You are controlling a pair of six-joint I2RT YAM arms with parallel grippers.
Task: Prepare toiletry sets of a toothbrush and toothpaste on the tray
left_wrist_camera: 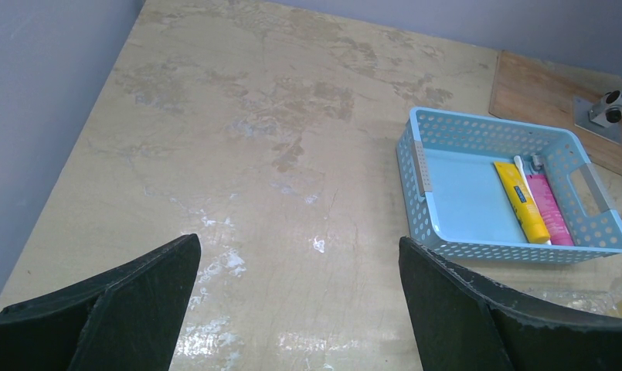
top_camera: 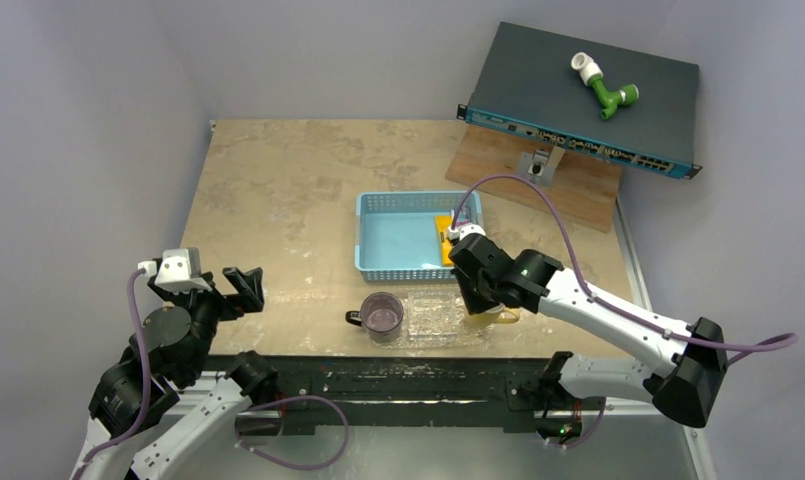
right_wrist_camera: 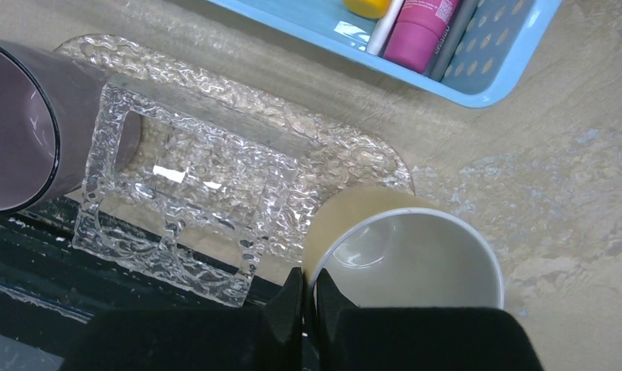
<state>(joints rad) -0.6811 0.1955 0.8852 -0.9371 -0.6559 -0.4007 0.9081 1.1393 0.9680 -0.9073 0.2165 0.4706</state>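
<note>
The right pincer [right_wrist_camera: 308, 290] has its fingers pressed almost together at the rim of the cream mug [right_wrist_camera: 416, 263], apparently pinching its wall. The mug stands at one end of the tray [right_wrist_camera: 354, 154] on the worktop [right_wrist_camera: 570, 193], with a purple cup [right_wrist_camera: 22, 131] at the other end, probably one per set. Beyond the tray, the yellow toothpaste [left_wrist_camera: 521, 202], pink toothpaste [left_wrist_camera: 553, 210] and a toothbrush [left_wrist_camera: 519, 165] lie in the blue basket [left_wrist_camera: 446, 139], not yet transferred, while the left pincer [left_wrist_camera: 300, 309] hovers spread wide and empty, well apart, leaving access free.
</note>
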